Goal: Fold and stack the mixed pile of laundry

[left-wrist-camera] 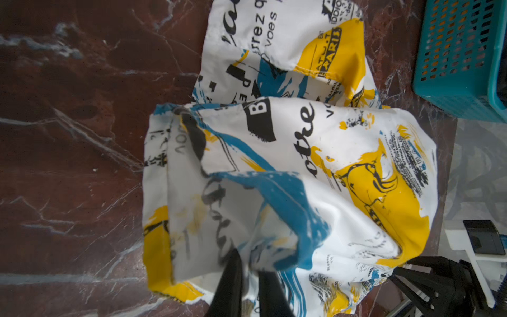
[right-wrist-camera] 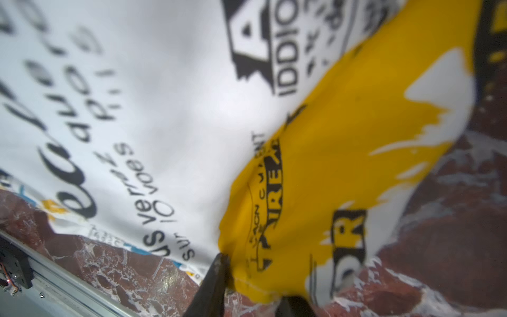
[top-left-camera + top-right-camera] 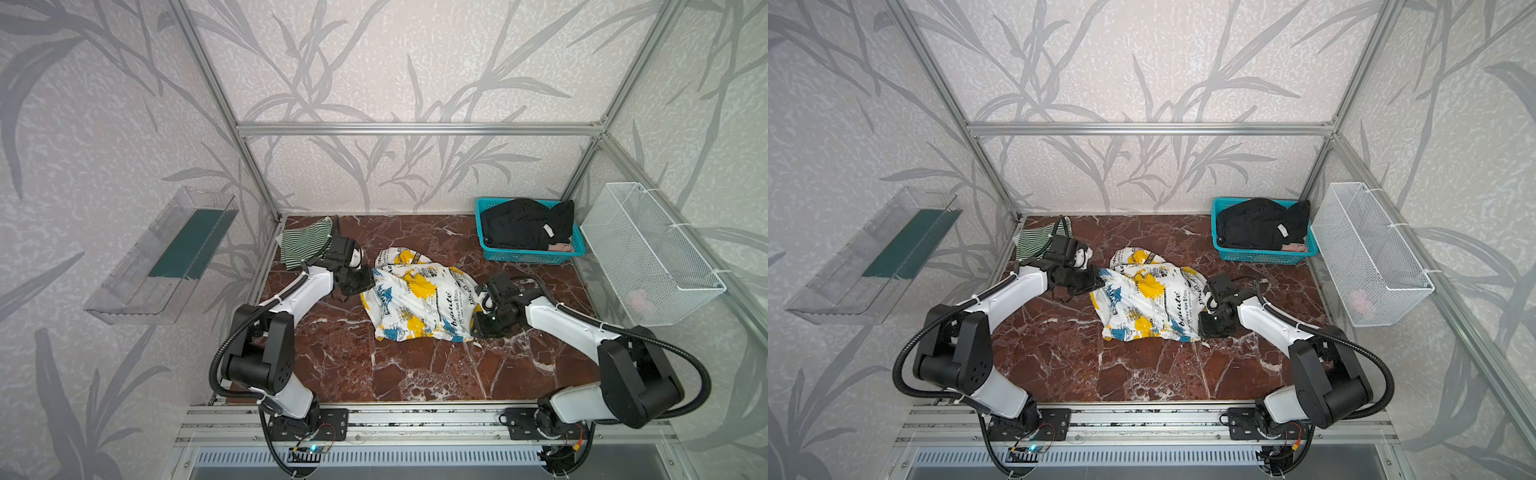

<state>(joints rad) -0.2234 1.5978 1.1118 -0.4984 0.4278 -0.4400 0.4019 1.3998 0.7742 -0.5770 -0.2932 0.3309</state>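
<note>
Where printed garment [image 3: 419, 303] lies, left tool [image 3: 372, 280], right tool [image 3: 475, 329] pinching edges

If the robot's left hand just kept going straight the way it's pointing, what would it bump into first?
The white printed garment. The left hand points straight into its edge, and the left wrist view shows cloth right up against the hand. Whether it grips the cloth is unclear.

Printed garment [image 3: 1148, 299] — crumpled; left gripper [image 3: 1099, 281] and right gripper [image 3: 1201, 330] touch its edges.
</note>
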